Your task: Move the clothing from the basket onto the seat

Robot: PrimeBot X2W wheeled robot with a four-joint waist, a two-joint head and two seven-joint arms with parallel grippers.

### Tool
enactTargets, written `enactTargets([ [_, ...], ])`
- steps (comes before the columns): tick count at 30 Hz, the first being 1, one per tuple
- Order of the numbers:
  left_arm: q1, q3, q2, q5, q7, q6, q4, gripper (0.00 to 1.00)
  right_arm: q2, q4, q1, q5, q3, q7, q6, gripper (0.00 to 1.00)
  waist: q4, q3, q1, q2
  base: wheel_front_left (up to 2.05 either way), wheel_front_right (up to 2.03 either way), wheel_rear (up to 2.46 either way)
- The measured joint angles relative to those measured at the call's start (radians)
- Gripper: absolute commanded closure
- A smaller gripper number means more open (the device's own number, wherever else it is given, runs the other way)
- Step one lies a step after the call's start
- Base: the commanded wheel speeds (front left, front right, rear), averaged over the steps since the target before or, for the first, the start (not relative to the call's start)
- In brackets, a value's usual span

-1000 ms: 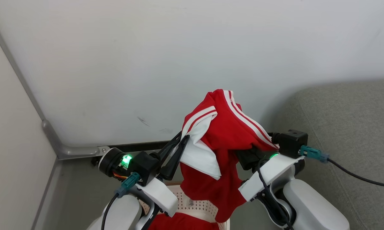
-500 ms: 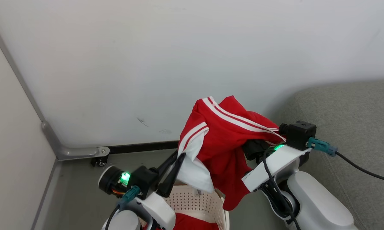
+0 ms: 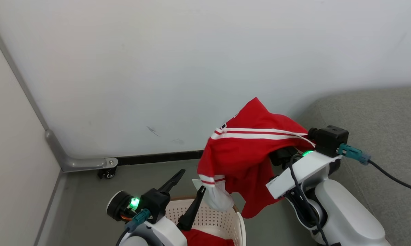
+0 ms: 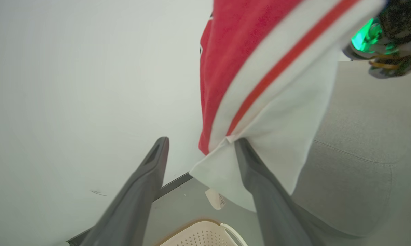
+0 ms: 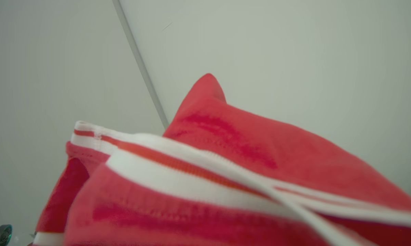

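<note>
A pale wall [image 3: 157, 68] takes up most of the head view. The grey seat [image 3: 379, 116] stands to the right, with nothing lying on the part that shows. Grey floor [image 3: 82, 198] runs along the foot of the wall.

The red top [image 3: 246, 153] hangs in the air between the basket and the seat, above the floor, touching neither. It is bunched into a peak at its upper end, with white stripes running across it toward the right wrist. A white panel hangs at its lower left.

The basket [image 3: 237, 222] sits at the bottom edge, just below that panel. Red shorts [image 3: 205, 239] lie inside it.

The right gripper [image 3: 283, 155] is closed and carries the top; cloth covers its fingers. In the right wrist view the red cloth [image 5: 225, 164] lies right against the lens.

The left gripper [image 3: 192, 179] is spread wide over the basket and grips nothing. In the left wrist view the white panel [image 4: 277, 136] brushes one finger [image 4: 260, 191].
</note>
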Motion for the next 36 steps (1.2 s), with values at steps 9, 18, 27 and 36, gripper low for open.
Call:
enactTargets([
  [9, 0.012, 0.027, 0.011, -0.002, 0.000, 0.005, 0.006, 0.00, -0.003, -0.001, 0.000, -0.043, -0.090, 0.000, 0.000, 1.00, 0.003, -0.001, 0.0000, 0.0000, 0.00, 0.00, 0.00],
  [18, 0.049, 0.044, 0.013, -0.002, 0.000, 0.010, 0.002, 0.00, -0.006, -0.021, 0.000, -0.074, -0.146, 0.000, 0.000, 1.00, 0.004, 0.002, 0.0000, 0.0000, 0.00, 0.00, 0.00],
  [27, 0.090, 0.067, 0.040, 0.009, 0.000, 0.016, -0.032, 0.00, -0.013, -0.054, 0.003, -0.124, -0.198, 0.000, 0.000, 1.00, 0.006, 0.010, 0.0000, 0.0000, 0.00, 0.00, 0.00],
  [36, 0.155, 0.055, 0.040, 0.037, 0.000, -0.008, -0.068, 0.00, -0.023, -0.076, 0.005, -0.156, -0.283, 0.000, 0.000, 1.00, 0.008, 0.015, -0.0001, 0.0000, 0.00, 0.00, 0.00],
])
